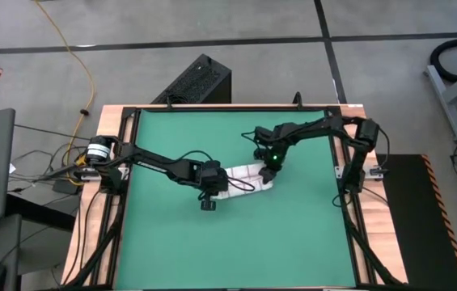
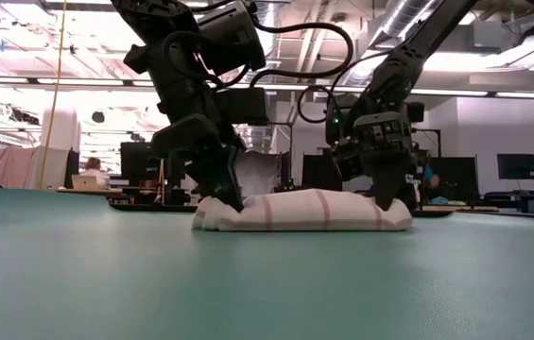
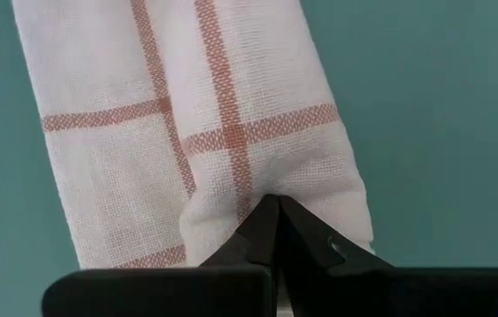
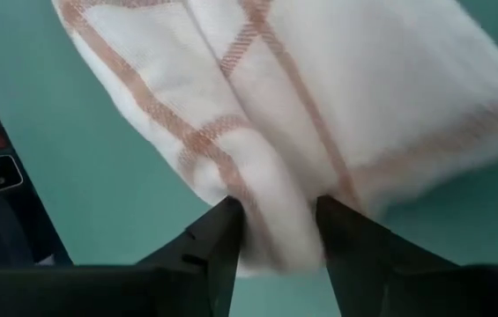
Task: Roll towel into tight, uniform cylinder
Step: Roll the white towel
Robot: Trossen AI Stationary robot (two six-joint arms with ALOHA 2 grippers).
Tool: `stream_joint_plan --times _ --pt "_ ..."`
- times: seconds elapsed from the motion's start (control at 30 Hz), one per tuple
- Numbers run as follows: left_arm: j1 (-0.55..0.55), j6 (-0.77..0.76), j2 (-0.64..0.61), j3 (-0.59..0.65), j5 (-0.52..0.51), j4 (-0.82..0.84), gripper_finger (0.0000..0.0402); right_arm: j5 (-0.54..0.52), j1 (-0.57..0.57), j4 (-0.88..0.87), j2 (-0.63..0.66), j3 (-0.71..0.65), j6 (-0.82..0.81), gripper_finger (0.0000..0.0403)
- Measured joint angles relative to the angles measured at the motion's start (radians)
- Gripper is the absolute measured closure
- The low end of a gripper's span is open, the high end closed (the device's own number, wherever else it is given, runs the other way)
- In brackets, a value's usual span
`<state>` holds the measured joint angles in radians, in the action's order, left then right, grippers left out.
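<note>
The towel [image 1: 244,176], white with thin red grid lines, lies rolled into a short flattish roll on the green mat [image 1: 179,242], near the mat's middle. In the low view the towel [image 2: 304,210] rests along its whole length on the mat. My left gripper [image 1: 209,194] stands at the roll's left end and is shut on the cloth [image 3: 271,204]. My right gripper [image 1: 267,170] stands at the roll's right end, its fingers part open around that end [image 4: 279,220]. My left gripper pinches a small pucker of cloth [image 3: 253,187] at the roll's left end between its two closed fingertips. The fingers slant down from above [image 2: 229,196]. The roll lies on the mat, the cloth drawn into creases toward the fingertips. My right gripper has the roll's right end [image 4: 279,198] between its two fingers, several layers bunched in the gap. The fingers [image 2: 389,198] point down from above and lie across the roll. That end rests on the mat.
The mat is bare around the towel on all sides. A dark frame [image 1: 349,186] borders the table. A black box [image 1: 200,81] and a yellow cable [image 1: 86,73] lie on the floor beyond the far edge.
</note>
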<state>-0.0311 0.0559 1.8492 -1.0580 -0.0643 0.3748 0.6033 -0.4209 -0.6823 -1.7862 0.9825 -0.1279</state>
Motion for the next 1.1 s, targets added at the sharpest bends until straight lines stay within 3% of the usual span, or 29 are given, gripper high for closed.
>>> stream_joint_plan --times 0.37,0.53,0.6,0.7,0.8,0.9,1.0,1.1 --pt "0.006 -0.051 0.001 0.001 0.005 0.0 0.0401 -0.023 -0.17 -0.163 0.075 0.011 0.204 0.0239" --pt "0.024 -0.061 -0.001 0.001 0.03 0.001 0.0401 0.032 -0.239 -0.189 0.229 0.031 0.35 0.0239" --pt "0.037 -0.057 -0.006 0.001 0.06 0.007 0.0402 0.11 -0.233 -0.155 0.317 0.031 0.429 0.0239" --pt "0.052 -0.036 -0.023 0.003 0.072 0.029 0.0401 0.116 -0.183 -0.123 0.458 0.032 0.48 0.0239" --pt "0.074 -0.003 -0.042 0.006 0.084 0.048 0.0402 -0.016 -0.099 -0.13 0.577 0.032 0.535 0.0239" --pt "0.102 0.029 -0.052 0.007 0.126 0.054 0.0402 -0.229 0.028 -0.141 0.65 0.032 0.638 0.0239" --pt "0.124 0.062 -0.052 0.007 0.169 0.06 0.0402 -0.41 0.169 -0.112 0.658 0.032 0.756 0.023" --pt "0.145 0.111 -0.047 0.005 0.206 0.069 0.0402 -0.486 0.264 -0.05 0.615 0.032 0.809 0.0212"
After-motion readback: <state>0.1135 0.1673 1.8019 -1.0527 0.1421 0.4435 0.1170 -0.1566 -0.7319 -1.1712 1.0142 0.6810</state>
